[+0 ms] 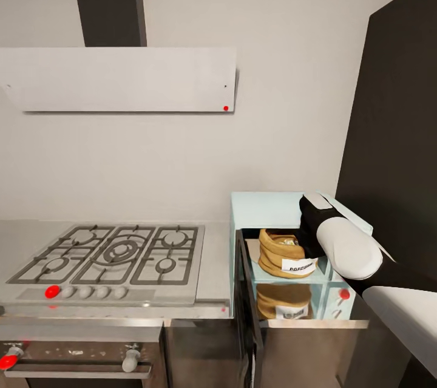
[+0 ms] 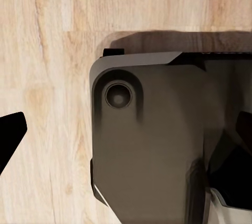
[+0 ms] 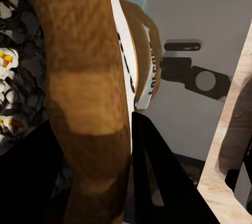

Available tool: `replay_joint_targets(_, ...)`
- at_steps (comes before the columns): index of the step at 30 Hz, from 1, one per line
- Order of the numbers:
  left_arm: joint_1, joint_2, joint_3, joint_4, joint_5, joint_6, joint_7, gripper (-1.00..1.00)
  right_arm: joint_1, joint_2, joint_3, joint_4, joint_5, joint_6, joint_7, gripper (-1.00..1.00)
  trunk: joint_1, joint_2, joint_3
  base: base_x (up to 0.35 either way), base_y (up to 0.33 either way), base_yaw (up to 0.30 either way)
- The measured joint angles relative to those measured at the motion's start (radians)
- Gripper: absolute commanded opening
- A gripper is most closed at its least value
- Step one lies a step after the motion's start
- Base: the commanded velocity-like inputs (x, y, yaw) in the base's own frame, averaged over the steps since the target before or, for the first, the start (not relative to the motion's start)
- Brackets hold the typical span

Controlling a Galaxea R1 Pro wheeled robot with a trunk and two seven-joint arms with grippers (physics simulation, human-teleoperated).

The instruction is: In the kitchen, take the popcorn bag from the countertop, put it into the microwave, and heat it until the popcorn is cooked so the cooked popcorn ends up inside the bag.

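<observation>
The mint-blue microwave (image 1: 267, 209) stands on the steel countertop (image 1: 213, 279) right of the hob, its dark door (image 1: 247, 300) swung open. The tan popcorn bag (image 1: 284, 257) sits in its cavity, white label facing out, with a mirrored image of it just below. My right arm (image 1: 340, 245) reaches in over the bag. In the right wrist view my right gripper (image 3: 89, 182) is shut on the popcorn bag (image 3: 84, 77) at its rolled rim, one black finger (image 3: 152, 182) against the outside. Yellow-white popcorn (image 3: 6, 61) lies inside. My left gripper (image 2: 126, 129) hangs open over the floor.
A gas hob (image 1: 115, 254) with a red-lit knob sits left of the microwave, a range hood (image 1: 121, 78) above it, and a steel oven (image 1: 79, 357) below. A tall dark panel (image 1: 394, 133) closes the right side. The left wrist view has wooden floor (image 2: 47, 50) and the robot's base (image 2: 157, 145).
</observation>
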Motion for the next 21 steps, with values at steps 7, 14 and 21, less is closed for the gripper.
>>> replay_joint_targets(7, 0.0, 0.0, -0.001, 0.0, 0.0, 0.0, 0.0, 1.0, 0.0, 0.0, 0.001, 0.0, -0.001, 0.0, 0.0, -1.0, 0.0, 0.0, 0.0, 0.0, 0.0, 0.0)
replay_joint_targets(14, 0.0, 0.002, 0.0, 0.0, 0.0, -0.001, 0.0, 1.0, 0.0, 0.0, 0.003, 0.0, 0.002, 0.0, 0.0, -1.0, 0.0, 0.0, 0.0, 0.016, 0.011, 0.0)
replay_joint_targets(21, 0.0, 0.002, 0.0, 0.0, 0.0, -0.001, 0.0, 1.0, 0.0, 0.0, 0.004, -0.001, 0.002, -0.001, 0.001, -1.0, 0.0, 0.0, 0.0, 0.005, 0.003, 0.0)
